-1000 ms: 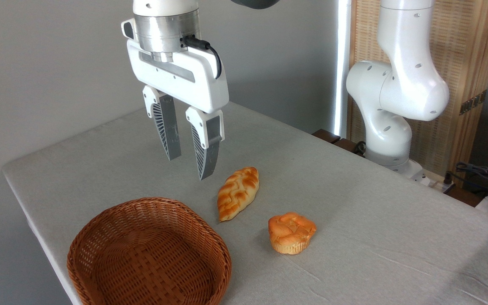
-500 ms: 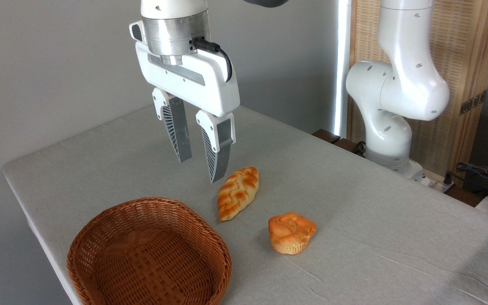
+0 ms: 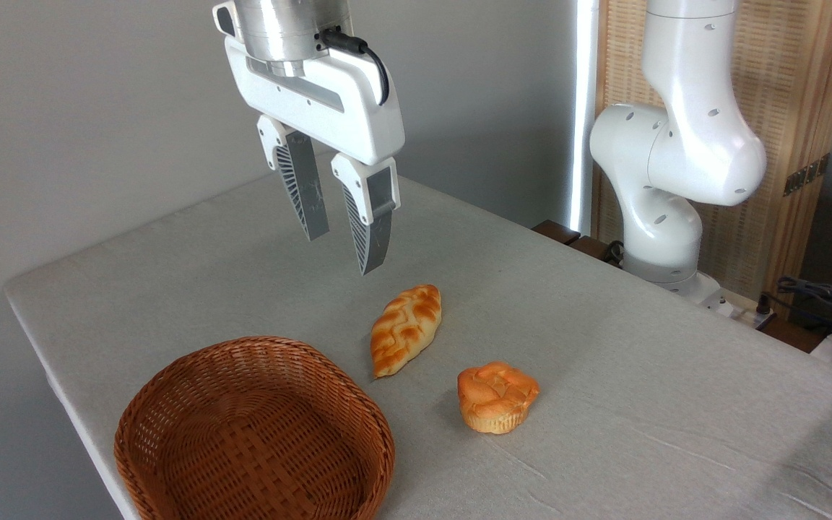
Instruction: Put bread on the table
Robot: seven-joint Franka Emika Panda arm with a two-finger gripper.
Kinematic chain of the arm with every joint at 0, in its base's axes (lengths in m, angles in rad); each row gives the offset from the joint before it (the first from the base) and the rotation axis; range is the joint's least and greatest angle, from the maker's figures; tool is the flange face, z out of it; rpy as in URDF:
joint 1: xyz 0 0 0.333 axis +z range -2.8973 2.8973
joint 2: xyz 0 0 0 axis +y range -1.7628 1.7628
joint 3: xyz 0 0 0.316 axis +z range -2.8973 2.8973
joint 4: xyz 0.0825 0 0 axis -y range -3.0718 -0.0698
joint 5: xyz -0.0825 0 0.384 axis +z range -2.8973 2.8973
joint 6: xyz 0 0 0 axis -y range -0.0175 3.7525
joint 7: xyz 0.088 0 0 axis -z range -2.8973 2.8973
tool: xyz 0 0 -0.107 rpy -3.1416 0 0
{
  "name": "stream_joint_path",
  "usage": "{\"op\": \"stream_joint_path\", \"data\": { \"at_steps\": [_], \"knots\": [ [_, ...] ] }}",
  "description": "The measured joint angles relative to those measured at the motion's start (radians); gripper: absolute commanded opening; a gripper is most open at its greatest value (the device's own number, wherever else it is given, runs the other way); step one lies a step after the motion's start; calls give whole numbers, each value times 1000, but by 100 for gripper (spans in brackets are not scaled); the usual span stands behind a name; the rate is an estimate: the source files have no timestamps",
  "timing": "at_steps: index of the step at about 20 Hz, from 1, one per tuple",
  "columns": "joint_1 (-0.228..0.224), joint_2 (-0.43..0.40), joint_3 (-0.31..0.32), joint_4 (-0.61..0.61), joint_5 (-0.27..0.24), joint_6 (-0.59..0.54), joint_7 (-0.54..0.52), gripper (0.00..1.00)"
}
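Note:
The bread [image 3: 496, 396], a small round orange-golden bun with a knotted top, rests on the grey-clothed table [image 3: 604, 325] toward the front centre. My gripper [image 3: 344, 253] hangs in the air well above the table, up and to the left of the bun. Its two ribbed fingers are spread fully apart with nothing between them. No part of it touches the bun.
A longer braided loaf [image 3: 406, 328] lies on the cloth just left of the bun, below the gripper. A brown wicker basket [image 3: 253, 433] stands at the front left with nothing in it. The arm's white base [image 3: 665, 180] rises at the table's far right.
The gripper first shifted right, then rose higher above the table. Its fingers stayed the same distance apart. Both breads and the basket have not moved.

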Motion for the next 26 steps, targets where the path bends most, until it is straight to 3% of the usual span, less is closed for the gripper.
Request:
{"op": "stream_joint_path", "data": {
  "at_steps": [7, 14, 26],
  "knots": [
    [0, 19, -7, 12, 3, -3, 1, 100],
    [-6, 19, -8, 13, 37, -3, 1, 100],
    [-6, 21, -4, 19, 40, 34, 0, 100]
  ]
}}
